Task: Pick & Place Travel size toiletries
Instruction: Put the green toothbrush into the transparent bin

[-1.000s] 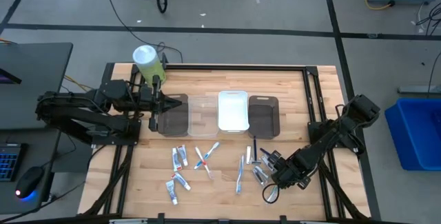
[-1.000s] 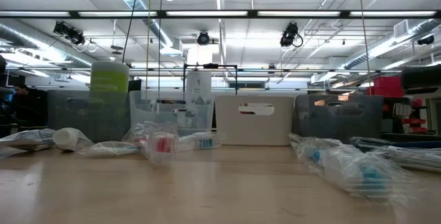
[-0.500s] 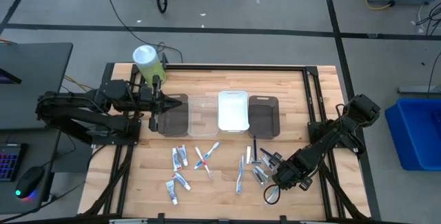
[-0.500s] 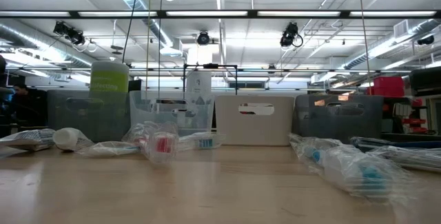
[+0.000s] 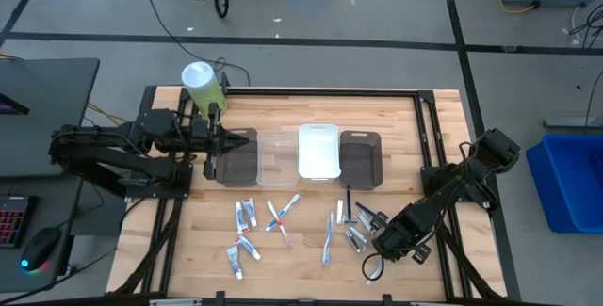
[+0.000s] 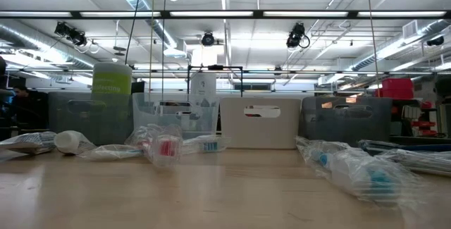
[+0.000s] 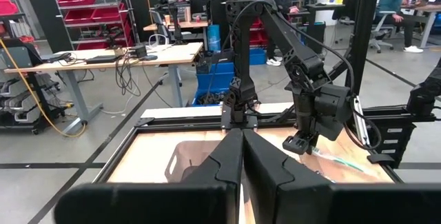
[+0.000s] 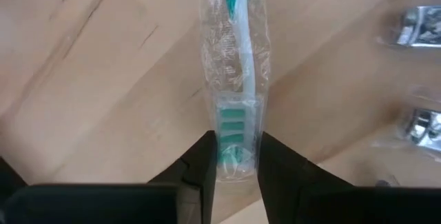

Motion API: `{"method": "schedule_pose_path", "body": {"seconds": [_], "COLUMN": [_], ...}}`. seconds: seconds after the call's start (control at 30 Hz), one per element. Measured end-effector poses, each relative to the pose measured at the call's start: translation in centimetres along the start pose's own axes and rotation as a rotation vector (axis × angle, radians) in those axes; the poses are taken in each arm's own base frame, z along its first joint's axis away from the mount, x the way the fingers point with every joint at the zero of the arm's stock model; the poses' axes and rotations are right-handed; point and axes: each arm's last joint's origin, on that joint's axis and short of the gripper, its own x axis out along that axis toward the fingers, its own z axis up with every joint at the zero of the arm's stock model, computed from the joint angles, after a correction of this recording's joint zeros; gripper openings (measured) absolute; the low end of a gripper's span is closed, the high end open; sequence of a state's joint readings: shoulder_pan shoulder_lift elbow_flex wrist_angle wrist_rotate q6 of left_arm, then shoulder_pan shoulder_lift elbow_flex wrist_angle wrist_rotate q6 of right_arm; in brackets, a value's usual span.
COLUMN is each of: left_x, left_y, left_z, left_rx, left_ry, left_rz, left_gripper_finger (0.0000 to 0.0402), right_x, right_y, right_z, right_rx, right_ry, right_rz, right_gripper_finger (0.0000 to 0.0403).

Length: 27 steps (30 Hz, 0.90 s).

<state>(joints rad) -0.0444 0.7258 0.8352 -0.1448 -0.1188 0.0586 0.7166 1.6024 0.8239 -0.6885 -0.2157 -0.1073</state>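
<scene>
Travel toiletries lie on the wooden table in two groups: toothpaste tubes point(image 5: 245, 217) and crossed toothbrushes point(image 5: 281, 217) at near left, and a wrapped toothbrush point(image 5: 328, 236), a dark razor point(image 5: 347, 202) and silvery tubes point(image 5: 355, 237) at near right. My right gripper point(image 5: 372, 223) is low over the right group. In the right wrist view it point(image 8: 234, 158) is shut on a clear-wrapped toothbrush point(image 8: 238, 79) with teal bristles. My left gripper point(image 5: 219, 142) is shut and empty, held level beside the left dark tray point(image 5: 237, 155). My right gripper pinches the wrapped toothbrush's bristle end point(image 8: 233, 124) between its two fingers, one finger point(image 8: 201, 162) on each side of the clear wrapper. The toothbrush lies about level, crosswise to the fingers. I cannot tell whether it is clear of the table.
A dark, a clear point(image 5: 278, 153), a white point(image 5: 318, 151) and a second dark tray point(image 5: 360, 158) stand in a row at mid-table. A green-white canister point(image 5: 203, 85) stands at the far left corner. Silvery tubes point(image 8: 422, 124) lie close beside the held toothbrush.
My right arm has shifted a little toward the table's near right corner. In the low view it has slid out of the picture at the right.
</scene>
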Motion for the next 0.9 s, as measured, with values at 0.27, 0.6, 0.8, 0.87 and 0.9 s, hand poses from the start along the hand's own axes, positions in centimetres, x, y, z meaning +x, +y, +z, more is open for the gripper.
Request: {"method": "schedule_pose_path", "body": {"seconds": [0.27,0.6,0.8,0.87,0.9], "left_x": [0.0,0.0,0.0,0.0,0.0], "left_y": [0.0,0.0,0.0,0.0,0.0], "left_z": [0.0,0.0,0.0,0.0,0.0], "left_rx": [0.001,0.001,0.001,0.000,0.000], "left_ry": [0.000,0.000,0.000,0.000,0.000], "left_rz": [0.000,0.000,-0.005,-0.005,-0.006], "left_gripper_finger": [0.0022,0.0022,0.0022,0.0022,0.0022], "right_x": [-2.0,-4.1,-4.9,-5.4,-5.7], "right_y": [0.3,0.7,0.7,0.7,0.6], "right_z": [1.3,1.4,1.1,0.9,0.8], "right_rx": [-0.014,-0.036,-0.036,-0.035,-0.027], "right_ry": [0.000,0.106,0.131,0.114,0.103], "right_rz": [-0.001,0.010,-0.015,-0.050,-0.071], "right_gripper_finger": [0.0093,0.0091,0.0089,0.0090,0.0091]}}
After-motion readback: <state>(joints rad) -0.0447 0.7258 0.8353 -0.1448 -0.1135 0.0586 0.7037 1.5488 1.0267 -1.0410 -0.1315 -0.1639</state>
